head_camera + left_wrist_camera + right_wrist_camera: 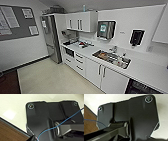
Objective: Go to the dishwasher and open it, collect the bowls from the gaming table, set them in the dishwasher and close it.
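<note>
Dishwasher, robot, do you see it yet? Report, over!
Grippers: can't tell. Dishwasher: dark opening low under the counter, past the sink, partly cut off by the picture's edge. Pale floor leads along the cabinets.

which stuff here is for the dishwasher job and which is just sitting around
For the job:
- dishwasher, dark opening under the counter at the lower right edge of the head view

Just lying about:
- sink with items in it
- fridge
- microwave
- noticeboard
- clutter on the counter
</note>
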You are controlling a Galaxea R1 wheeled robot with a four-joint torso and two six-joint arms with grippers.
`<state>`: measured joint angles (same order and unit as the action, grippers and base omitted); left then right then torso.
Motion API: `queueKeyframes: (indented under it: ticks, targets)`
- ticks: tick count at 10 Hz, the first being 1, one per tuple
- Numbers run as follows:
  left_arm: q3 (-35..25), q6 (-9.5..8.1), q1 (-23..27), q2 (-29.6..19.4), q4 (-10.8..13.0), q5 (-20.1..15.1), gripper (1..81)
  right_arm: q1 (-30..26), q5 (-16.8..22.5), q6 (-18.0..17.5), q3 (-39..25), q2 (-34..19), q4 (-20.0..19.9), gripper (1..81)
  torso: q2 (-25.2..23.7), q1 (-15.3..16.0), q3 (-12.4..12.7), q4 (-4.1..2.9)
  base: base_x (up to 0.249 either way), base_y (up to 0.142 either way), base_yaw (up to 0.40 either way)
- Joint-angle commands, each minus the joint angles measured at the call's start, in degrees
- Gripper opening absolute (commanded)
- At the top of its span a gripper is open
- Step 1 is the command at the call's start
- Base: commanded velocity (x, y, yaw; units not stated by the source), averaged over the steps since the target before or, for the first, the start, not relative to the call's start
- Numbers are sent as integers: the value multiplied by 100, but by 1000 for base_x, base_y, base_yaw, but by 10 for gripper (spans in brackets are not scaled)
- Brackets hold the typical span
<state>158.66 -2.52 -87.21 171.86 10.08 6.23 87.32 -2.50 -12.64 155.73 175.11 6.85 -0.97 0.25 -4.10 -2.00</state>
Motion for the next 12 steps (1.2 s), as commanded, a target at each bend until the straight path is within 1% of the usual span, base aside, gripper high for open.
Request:
queueKeyframes:
  ticks: [1,5,12]
  targets:
    - [16,6,270,-20,11,-280,811,-228,311,7,-9,71,-52,811,0,0,0,0,0,0,343]
    - [16,-11,270,-46,3,-289,811,-237,311,7,-9,71,-52,811,0,0,0,0,0,0,344]
    - [16,33,270,15,47,-289,811,-237,285,7,-9,88,-52,811,0,0,0,0,0,0,343]
